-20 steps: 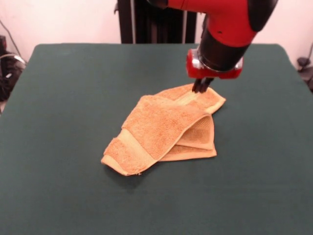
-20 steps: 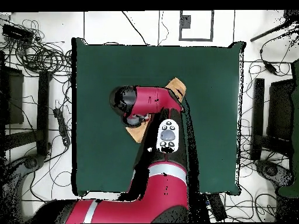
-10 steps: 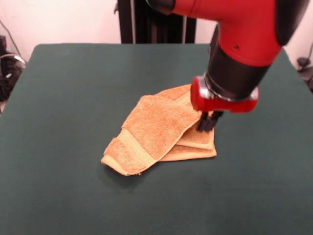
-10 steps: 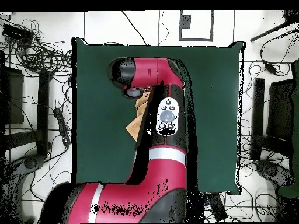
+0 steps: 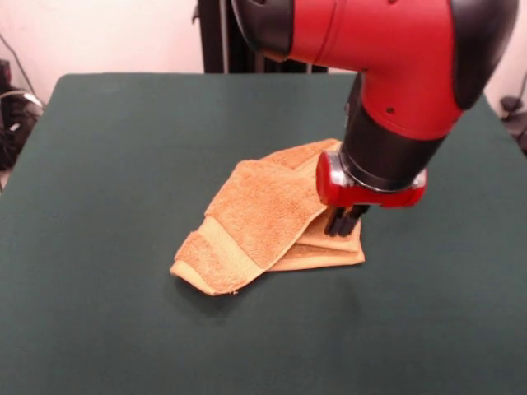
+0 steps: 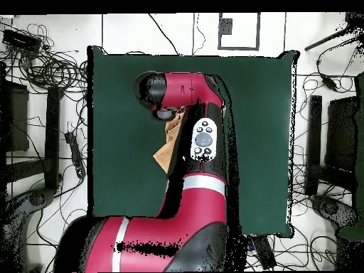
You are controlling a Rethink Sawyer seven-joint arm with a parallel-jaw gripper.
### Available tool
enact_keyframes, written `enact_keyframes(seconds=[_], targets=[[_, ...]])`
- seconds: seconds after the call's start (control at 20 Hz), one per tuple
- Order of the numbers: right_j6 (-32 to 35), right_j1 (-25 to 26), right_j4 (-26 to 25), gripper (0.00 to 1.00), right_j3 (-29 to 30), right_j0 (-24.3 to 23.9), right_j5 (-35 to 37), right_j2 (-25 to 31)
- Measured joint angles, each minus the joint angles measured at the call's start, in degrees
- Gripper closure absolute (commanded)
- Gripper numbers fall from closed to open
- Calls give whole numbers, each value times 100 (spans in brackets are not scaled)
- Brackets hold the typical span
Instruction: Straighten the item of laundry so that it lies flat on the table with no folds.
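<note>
The orange-tan towel [image 5: 263,218] lies crumpled in the middle of the dark green table [image 5: 115,148], folded over itself in layers, with a woven band stripe showing at its near left end. My gripper [image 5: 344,220] hangs just over the towel's near right part, at or close to its surface. The red and black arm hides the towel's far right corner. In the overhead view only a tan patch of the towel [image 6: 165,153] shows beside the arm, and the gripper is hidden under the arm there.
The green table [image 6: 121,106] reaches wide on all sides of the towel. Cables and dark equipment lie on the floor around the table [image 6: 50,71]. The arm's bulk [image 5: 387,74] hangs over the table's far right.
My gripper has moved from the towel's far right end to its near right part and come lower. The towel itself has kept its shape and place.
</note>
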Motion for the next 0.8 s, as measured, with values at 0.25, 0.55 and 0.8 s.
enact_keyframes(seconds=[0.25, 0.55, 0.8], targets=[[0, -271, -11, 100, 550, -90, -113, -1], [0, -547, -15, 100, 1027, -255, -228, 10], [0, -643, -15, 100, 1242, -323, -525, 12]])
